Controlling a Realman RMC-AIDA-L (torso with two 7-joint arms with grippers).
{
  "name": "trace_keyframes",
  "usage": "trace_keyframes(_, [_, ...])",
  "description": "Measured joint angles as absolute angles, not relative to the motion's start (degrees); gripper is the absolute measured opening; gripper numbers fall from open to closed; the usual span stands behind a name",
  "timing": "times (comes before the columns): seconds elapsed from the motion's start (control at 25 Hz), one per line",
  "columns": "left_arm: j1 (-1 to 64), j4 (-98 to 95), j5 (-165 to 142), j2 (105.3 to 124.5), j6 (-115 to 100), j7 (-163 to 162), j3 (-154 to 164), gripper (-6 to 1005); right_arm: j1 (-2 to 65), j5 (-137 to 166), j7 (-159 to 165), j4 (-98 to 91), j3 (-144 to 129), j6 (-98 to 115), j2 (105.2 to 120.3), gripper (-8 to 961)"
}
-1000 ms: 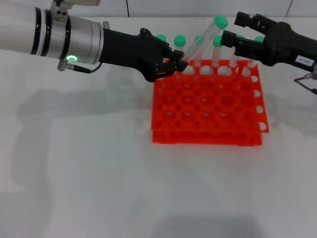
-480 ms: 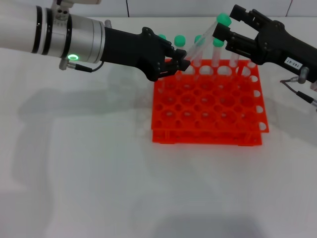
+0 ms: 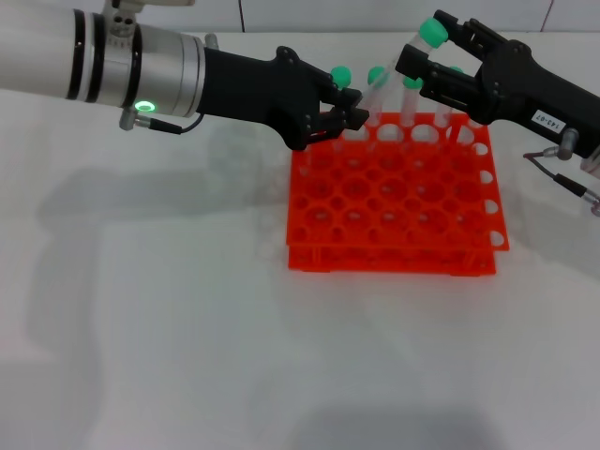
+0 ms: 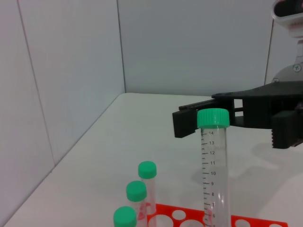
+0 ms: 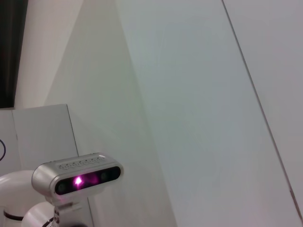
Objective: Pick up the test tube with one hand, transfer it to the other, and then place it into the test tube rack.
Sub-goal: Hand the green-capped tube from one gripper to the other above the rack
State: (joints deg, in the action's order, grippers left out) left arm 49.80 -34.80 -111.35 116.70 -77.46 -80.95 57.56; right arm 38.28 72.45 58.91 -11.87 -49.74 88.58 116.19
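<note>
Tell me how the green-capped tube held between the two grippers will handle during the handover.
The test tube looks like clear, smooth plastic, so it may slip in a light pinch. It appears empty, so probably light. It is long and slim, gripped low by the left gripper, so its cap end by the right gripper could swing; set down loose, it would likely roll.

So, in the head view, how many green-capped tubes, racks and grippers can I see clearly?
Orange-red rack: 1
Green-capped tubes: 4, one held, three in the rack; others may be hidden
Grippers: 2, left gripper and right gripper
Total: 7
</note>
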Motion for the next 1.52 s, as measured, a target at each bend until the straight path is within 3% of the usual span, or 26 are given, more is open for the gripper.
trace_keyframes(0.4, [50.0, -34.7, -111.6, 117.47, -77.0, -81.2, 57.7, 205, 38.5, 72.4, 58.9, -11.9, -49.5, 88.5, 116.19, 870])
trace_keyframes(0.72, [50.0, -34.7, -111.8, 117.47, -77.0, -81.4, 57.7, 215, 38.2, 72.4, 59.0, -11.9, -49.3, 88.8, 116.15, 770])
trace_keyframes(1.16, [49.8, -34.7, -111.9, 117.55, -77.0, -81.3, 57.8, 228, 38.4, 72.3, 59.0, -11.9, -49.7, 88.9, 116.16, 537])
trace_keyframes(1.36, [49.8, -34.7, -111.9, 117.52, -77.0, -81.2, 57.8, 234, 38.6, 72.4, 59.0, -11.9, -49.8, 88.8, 116.19, 334])
trace_keyframes(1.52, [49.7, -34.7, -111.9, 117.55, -76.8, -81.5, 58.2, 239, 38.6, 72.4, 59.1, -11.9, -49.7, 88.5, 116.19, 280])
